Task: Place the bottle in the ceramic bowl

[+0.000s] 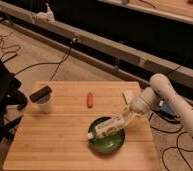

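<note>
Bottle lies tilted over the bowl, cap end at lower left past the bowl's left rim, body running up and right toward the claw. Claw pinches the bottle's upper right end, fingers closed on it as far as the view lets me tell; the contact point is blurry. Can't tell if the bottle's underside touches the bowl or hangs just above it. Bowl is green, shallow, sitting on the desk right of center, near the front edge. White arm comes in from the right, bent at a rounded joint just above the desk's right edge, with the forearm slanting down left to the claw. Orange-red sausage lies on the desk behind the bowl, well apart from it, long axis running roughly front to back. White cup with a black top stands upright near the desk's left edge, far from the bowl. Small pale flat thing rests near the desk's back right corner, just beside the arm's joint. Desk is a light wood slab with visible plank lines. Cables trail across the floor behind it. Dark chair-like frame at far left, partly cut off.
</note>
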Tool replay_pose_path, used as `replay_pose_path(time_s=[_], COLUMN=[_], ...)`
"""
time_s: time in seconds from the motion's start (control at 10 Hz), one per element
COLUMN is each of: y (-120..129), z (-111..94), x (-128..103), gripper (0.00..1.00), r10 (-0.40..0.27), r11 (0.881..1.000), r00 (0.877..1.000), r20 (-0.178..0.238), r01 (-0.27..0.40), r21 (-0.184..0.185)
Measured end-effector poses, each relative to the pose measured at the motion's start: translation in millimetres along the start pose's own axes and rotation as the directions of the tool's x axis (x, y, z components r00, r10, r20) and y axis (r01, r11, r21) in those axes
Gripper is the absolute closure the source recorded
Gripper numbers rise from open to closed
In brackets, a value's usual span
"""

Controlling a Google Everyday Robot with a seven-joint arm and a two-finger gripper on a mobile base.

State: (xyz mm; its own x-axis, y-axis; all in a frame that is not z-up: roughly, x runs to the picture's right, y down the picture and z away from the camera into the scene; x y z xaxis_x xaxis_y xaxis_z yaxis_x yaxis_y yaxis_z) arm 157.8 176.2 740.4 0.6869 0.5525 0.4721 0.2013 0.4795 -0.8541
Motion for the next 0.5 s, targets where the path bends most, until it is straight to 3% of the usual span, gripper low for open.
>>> replay_pose_path(time_s=[0.4,0.5], y=[0.0,0.0], z=[0.0,0.0], x=[0.0,0.0], gripper=[0.24,0.20], r10=[0.000,0.000], r11=[1.000,1.000], r00=[1.000,1.000], r20=[0.000,0.000], r01=[0.000,0.000], r21=[0.000,0.000])
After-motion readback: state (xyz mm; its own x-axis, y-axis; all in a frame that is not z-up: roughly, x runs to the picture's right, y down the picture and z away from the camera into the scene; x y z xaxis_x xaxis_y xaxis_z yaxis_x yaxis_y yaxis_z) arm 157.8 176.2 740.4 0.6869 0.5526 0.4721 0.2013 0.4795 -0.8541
